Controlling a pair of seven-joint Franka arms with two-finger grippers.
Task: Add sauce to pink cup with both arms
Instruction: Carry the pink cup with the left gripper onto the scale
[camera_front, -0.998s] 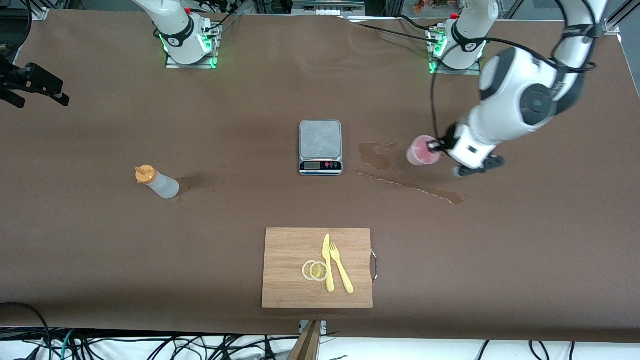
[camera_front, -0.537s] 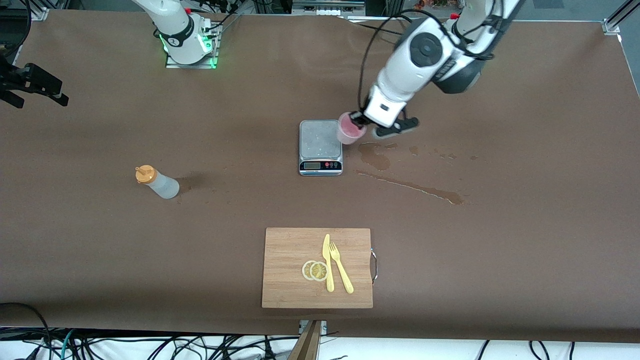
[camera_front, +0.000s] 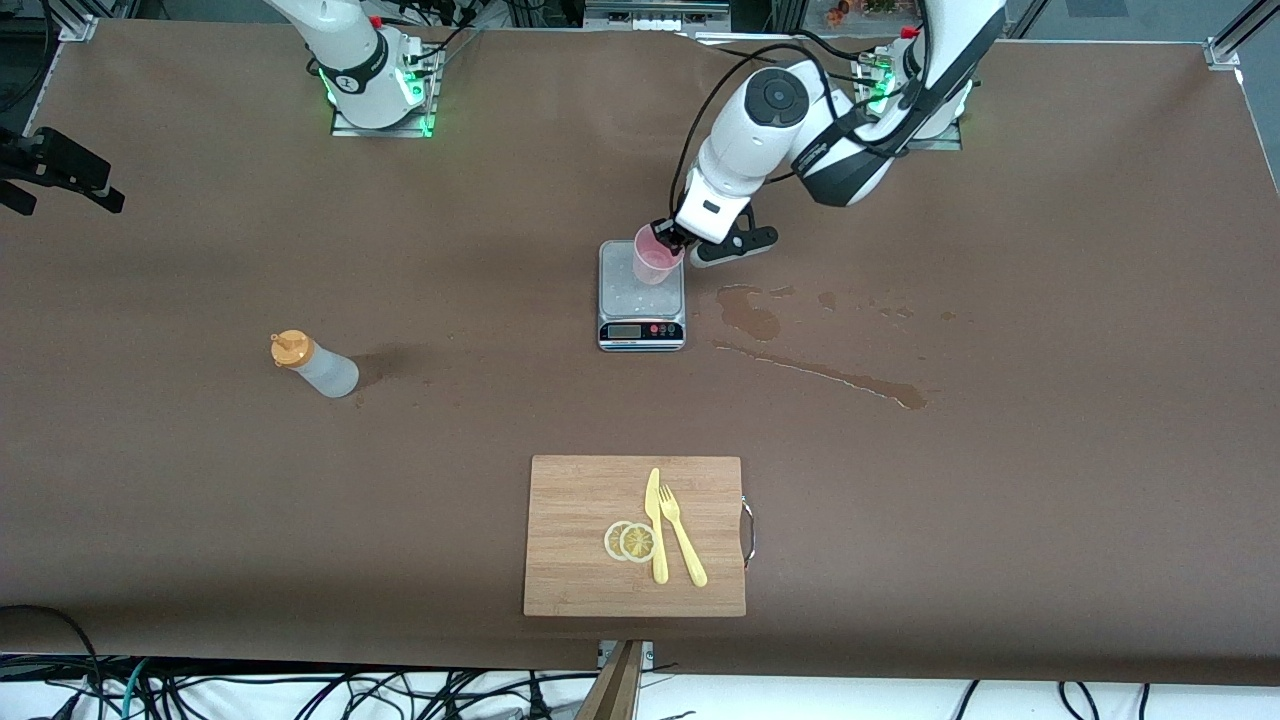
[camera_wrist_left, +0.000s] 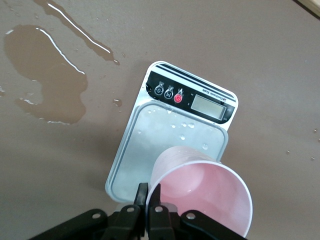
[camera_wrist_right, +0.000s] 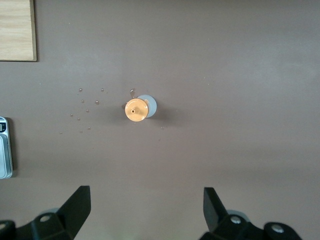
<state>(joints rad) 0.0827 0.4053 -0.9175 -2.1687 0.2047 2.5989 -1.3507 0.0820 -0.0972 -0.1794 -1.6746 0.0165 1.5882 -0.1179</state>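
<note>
There is one pink cup (camera_front: 655, 258), one sauce bottle (camera_front: 314, 365), one silver scale (camera_front: 641, 296), one wooden board (camera_front: 635, 536), one yellow knife (camera_front: 655, 525), one yellow fork (camera_front: 682, 535), two lemon slices (camera_front: 630, 541) and two robot arms.

left gripper (camera_front: 668, 240) carried pink cup (camera_front: 652, 256) over scale (camera_front: 641, 292)
</note>
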